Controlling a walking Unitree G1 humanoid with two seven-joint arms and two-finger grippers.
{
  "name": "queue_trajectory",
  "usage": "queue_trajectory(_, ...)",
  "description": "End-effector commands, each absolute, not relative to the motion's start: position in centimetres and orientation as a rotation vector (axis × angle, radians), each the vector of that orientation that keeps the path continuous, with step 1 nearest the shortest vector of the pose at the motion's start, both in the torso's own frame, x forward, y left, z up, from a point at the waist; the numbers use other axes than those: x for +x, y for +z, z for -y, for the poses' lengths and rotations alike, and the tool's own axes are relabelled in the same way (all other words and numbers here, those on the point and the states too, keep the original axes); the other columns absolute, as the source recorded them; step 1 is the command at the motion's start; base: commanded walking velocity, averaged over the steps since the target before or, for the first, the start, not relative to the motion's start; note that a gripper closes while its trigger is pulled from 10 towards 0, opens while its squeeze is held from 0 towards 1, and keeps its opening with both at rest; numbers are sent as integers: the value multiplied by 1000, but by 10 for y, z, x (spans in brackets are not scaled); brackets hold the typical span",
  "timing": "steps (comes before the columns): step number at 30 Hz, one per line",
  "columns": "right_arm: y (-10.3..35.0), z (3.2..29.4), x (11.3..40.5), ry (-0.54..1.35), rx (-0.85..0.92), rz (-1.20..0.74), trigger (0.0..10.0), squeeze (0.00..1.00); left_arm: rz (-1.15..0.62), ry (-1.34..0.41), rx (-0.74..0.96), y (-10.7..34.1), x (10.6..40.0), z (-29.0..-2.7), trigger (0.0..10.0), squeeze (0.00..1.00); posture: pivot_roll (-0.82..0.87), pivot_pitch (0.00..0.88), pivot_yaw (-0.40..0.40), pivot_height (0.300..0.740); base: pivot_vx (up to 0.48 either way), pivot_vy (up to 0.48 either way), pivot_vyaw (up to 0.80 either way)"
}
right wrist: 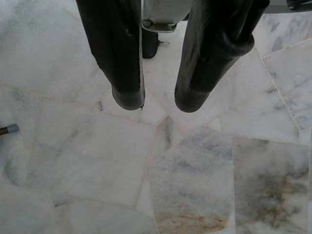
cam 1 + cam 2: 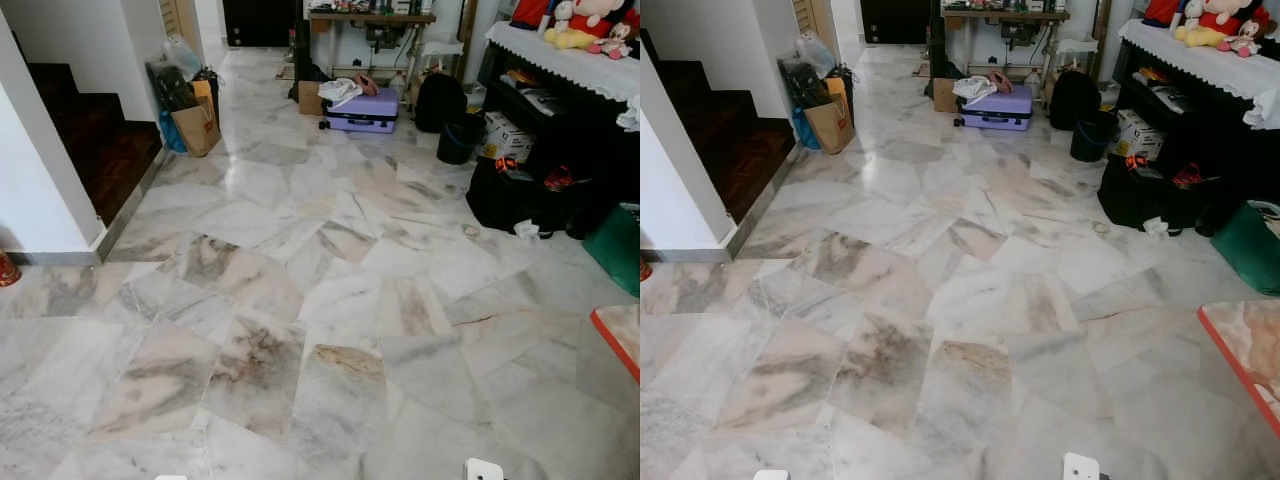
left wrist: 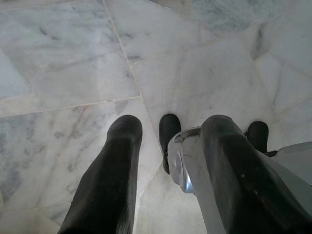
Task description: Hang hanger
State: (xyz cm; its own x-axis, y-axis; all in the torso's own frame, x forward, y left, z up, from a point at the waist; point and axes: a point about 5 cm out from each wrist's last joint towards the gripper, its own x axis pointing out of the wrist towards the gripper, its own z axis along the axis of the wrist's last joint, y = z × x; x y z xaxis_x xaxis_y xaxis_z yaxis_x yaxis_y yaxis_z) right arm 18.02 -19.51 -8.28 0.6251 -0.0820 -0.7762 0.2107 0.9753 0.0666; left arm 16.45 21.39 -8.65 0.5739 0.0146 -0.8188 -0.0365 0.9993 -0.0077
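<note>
A Unitree G1 stands on a pale, veined marble-tile floor [image 2: 300,330] in a cluttered home, both arms hanging idle and pointed at the tiles. The left gripper [image 3: 170,131] holds its two long black fingers apart with floor and the robot's own leg and foot showing between them; the right gripper [image 1: 158,100] is likewise parted and grips nothing. No hanger can be made out here, nor a rail or hook to take one, so neither arm can be judged nearer, and the lie of the hanger's long axis cannot be told. The next move looks to be a search on foot rather than a reach. In the right wrist view a thin dark rod with a grey tip [image 1: 7,129] is cut off at the picture's edge; what it belongs to is unclear. Low on the robot's right, an orange-edged marble-patterned slab corner [image 2: 1240,355] juts in, mostly out of frame. Farther off on the left, a white wall [image 2: 40,180] flanks dark wooden steps [image 2: 95,140], beyond them a brown paper bag [image 2: 196,127]. Across the room lie a lilac hard-shell suitcase [image 2: 362,112] and black bags [image 2: 520,195] beneath a white lace-covered shelf of stuffed toys [image 2: 570,55].
</note>
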Motion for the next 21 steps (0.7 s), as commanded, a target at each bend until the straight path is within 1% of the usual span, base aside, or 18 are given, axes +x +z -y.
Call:
queue_trajectory(1,-98,165,150,-52,259,-968,10000,0,-985,135,-50,-86,153,-240,10000,0,211,0,-44,740,0,0,0)
queue_trajectory(21,-98,165,150,-52,259,-968,10000,0,-985,135,-50,-86,153,-240,10000,0,211,0,-44,740,0,0,0)
